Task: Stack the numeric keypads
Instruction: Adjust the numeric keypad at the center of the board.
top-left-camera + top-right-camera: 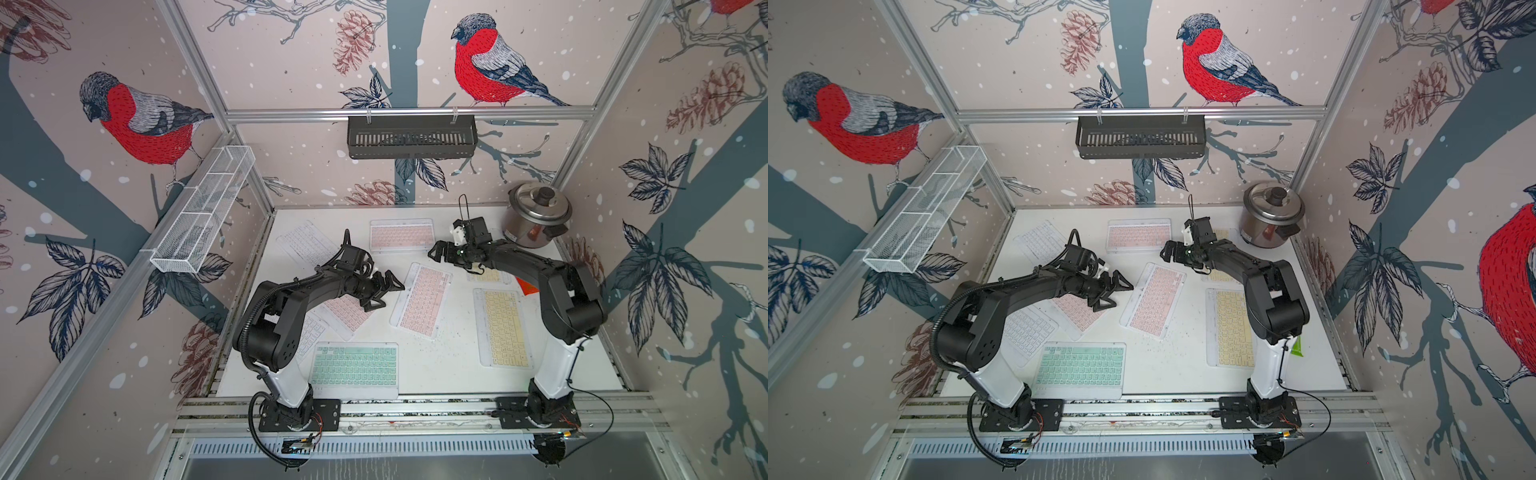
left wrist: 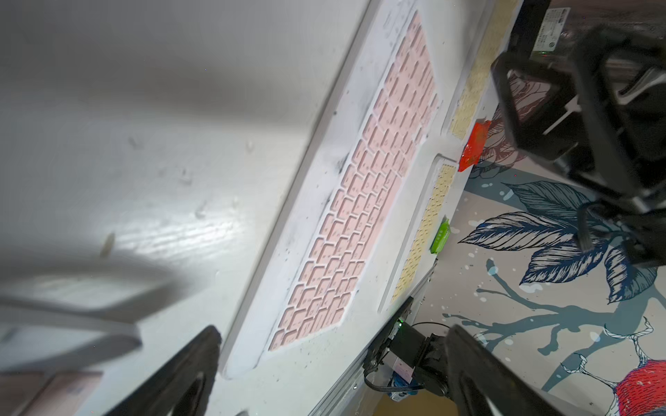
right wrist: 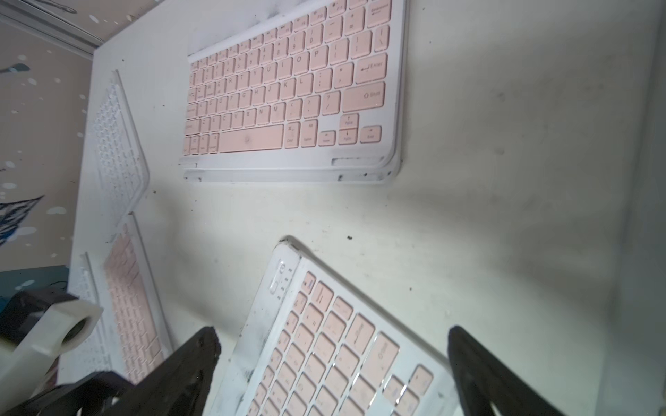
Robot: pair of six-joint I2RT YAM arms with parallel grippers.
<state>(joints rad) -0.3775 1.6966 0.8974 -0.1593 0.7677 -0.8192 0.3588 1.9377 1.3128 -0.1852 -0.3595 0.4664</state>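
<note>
Several numeric keypads lie flat and apart on the white table [image 1: 440,365]. At the back are a white-keyed one [image 1: 305,243] and a pink one [image 1: 401,235] [image 3: 288,93]; a tilted pink one [image 1: 422,305] [image 2: 367,201] is in the middle. A yellow one [image 1: 503,328] lies right and a mint green one [image 1: 353,368] in front. Another pink one [image 1: 345,311] sits partly under the left arm. My left gripper [image 1: 390,293] [image 2: 333,363] hovers open just left of the tilted pink keypad. My right gripper [image 1: 436,252] [image 3: 331,360] hangs open above that keypad's far end, holding nothing.
A steel rice cooker [image 1: 538,218] stands at the back right corner. A red packet [image 1: 528,286] and a green packet [image 1: 1296,347] lie by the right edge. A black basket [image 1: 411,137] and a white mesh basket [image 1: 203,212] hang on the frame rails.
</note>
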